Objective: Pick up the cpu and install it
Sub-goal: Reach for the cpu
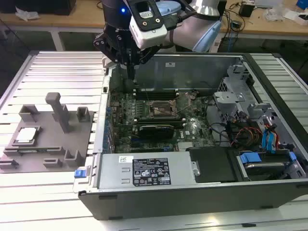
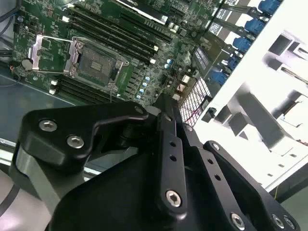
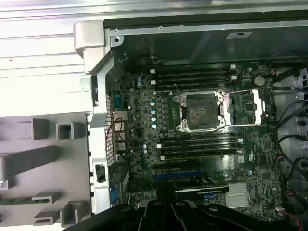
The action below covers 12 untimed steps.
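Note:
The cpu (image 1: 26,135), a small silvery square chip, lies flat in a pocket of the grey fixture block (image 1: 53,151) at the exterior view's left, outside the computer case. My gripper (image 1: 131,72) hangs over the case's far left corner, well away from the cpu. Its fingers (image 2: 166,113) are pressed together with nothing between them. On the green motherboard the cpu socket (image 1: 159,109) (image 3: 199,111) (image 2: 96,65) stands empty, and its metal load plate (image 3: 245,106) is flipped open beside it.
The open case's metal wall (image 1: 103,120) stands between the fixture and the motherboard. A black expansion card (image 1: 154,129) and memory slots (image 3: 197,77) flank the socket. A power supply (image 1: 149,171) and drive cage with blue tabs (image 1: 269,142) fill the near side.

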Tool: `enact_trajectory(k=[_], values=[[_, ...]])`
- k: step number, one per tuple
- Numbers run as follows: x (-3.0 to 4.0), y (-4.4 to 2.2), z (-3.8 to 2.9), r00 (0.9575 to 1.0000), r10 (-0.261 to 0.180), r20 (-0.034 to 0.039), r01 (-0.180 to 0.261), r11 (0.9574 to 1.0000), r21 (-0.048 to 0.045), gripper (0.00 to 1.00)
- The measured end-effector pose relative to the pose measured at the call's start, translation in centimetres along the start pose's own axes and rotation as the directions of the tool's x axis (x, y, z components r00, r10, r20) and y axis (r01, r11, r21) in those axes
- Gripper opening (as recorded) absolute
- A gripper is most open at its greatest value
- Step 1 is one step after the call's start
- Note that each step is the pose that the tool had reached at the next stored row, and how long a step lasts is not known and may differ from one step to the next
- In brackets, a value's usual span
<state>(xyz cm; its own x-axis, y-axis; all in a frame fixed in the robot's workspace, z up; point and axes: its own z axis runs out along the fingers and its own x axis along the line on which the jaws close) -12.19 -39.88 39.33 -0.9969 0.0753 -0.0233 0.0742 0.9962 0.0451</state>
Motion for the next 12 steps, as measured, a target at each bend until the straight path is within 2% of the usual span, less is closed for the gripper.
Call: enact_trajectory(k=[12], values=[[0.25,-0.02,0.01,1.0,0.0,0.0001,0.0,1.0,-0.0001,0.11]])
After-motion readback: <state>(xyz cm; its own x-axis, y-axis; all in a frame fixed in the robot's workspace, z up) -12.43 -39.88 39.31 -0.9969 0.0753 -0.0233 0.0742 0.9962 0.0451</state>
